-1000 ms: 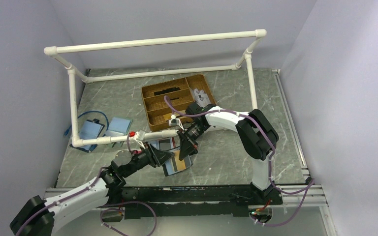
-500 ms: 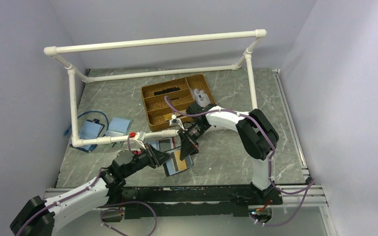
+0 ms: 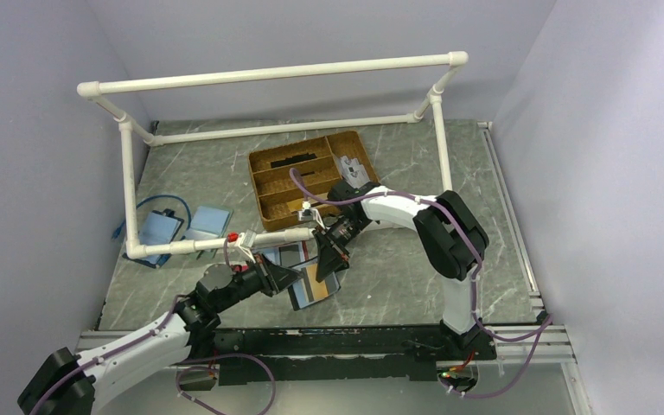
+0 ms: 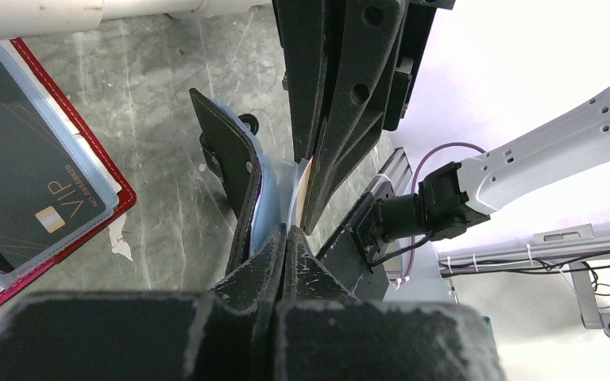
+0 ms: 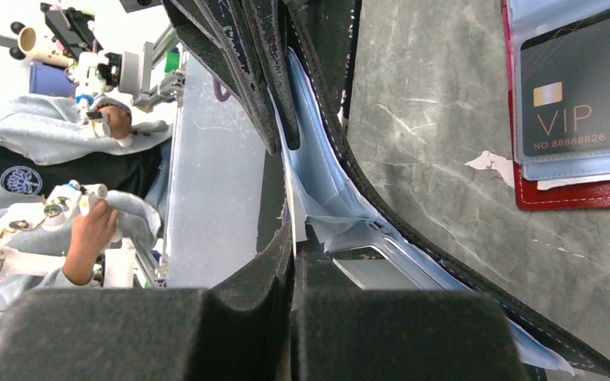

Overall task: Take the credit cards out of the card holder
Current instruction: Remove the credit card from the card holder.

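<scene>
Top external view: the card holder [image 3: 316,290] sits on the marble table [image 3: 398,277] near the front edge, centre-left, just in front of the white pipe frame [image 3: 190,245]. It is lifted partly open between the two arms. The left gripper [image 3: 292,275] reaches it from the near-left, and the right gripper [image 3: 327,268] comes down on it from the far side. Both touch it, so neither arm is nearer.

Left wrist view: left fingers are pressed together on a pale blue layer [image 4: 274,198] in the holder's open mouth. Cannot tell if that is a card or a plastic sleeve. The holder's black-edged flap stands nearly upright just left of the fingertips.

Right wrist view: right fingers are clamped flat together on the thin edge of a card in the holder.

A red-edged holder [image 4: 119,198] with a dark VIP card [image 4: 24,182] lies flat just beside it, apart from both grippers.

Likely step: pulling a card out. The card comes out toward the right gripper, so the right should pull it away while the left holds the holder. Risk: the sleeve comes out instead of a card.
</scene>
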Controlling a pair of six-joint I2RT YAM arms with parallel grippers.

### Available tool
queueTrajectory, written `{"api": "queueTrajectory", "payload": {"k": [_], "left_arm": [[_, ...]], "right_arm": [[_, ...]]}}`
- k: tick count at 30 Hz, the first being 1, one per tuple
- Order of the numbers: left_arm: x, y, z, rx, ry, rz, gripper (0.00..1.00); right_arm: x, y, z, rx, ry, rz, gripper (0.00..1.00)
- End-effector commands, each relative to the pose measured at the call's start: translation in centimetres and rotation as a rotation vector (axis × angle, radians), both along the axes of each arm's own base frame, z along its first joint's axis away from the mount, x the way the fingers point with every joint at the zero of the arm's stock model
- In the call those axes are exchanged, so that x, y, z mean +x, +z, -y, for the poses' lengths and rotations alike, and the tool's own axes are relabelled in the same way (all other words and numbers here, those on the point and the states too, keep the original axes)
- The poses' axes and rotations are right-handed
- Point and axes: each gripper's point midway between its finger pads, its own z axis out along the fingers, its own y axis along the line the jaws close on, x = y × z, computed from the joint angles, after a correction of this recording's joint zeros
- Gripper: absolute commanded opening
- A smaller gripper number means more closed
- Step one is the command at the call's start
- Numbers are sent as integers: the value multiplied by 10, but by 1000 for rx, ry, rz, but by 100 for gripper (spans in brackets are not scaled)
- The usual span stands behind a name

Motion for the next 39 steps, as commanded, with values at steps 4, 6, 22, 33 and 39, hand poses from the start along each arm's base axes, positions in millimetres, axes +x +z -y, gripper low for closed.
{"api": "queueTrajectory", "payload": {"k": [4, 6, 22, 33, 39], "left_arm": [[-11, -24, -5, 47, -38, -32, 0], [-12, -26, -5, 57, -43, -38, 0], [-14, -35, -9, 105, -55, -44, 0], [-16, -39, -15, 131, -45, -49, 0], [-16, -40, -17, 139, -37, -55, 0]], "right_arm": [[12, -1, 2, 30, 5, 46, 0], [11, -2, 3, 30, 11, 48, 0], [12, -12, 16, 28, 54, 80, 0], [11, -13, 18, 25, 62, 88, 0], [12, -16, 18, 14, 64, 95, 0]]}}
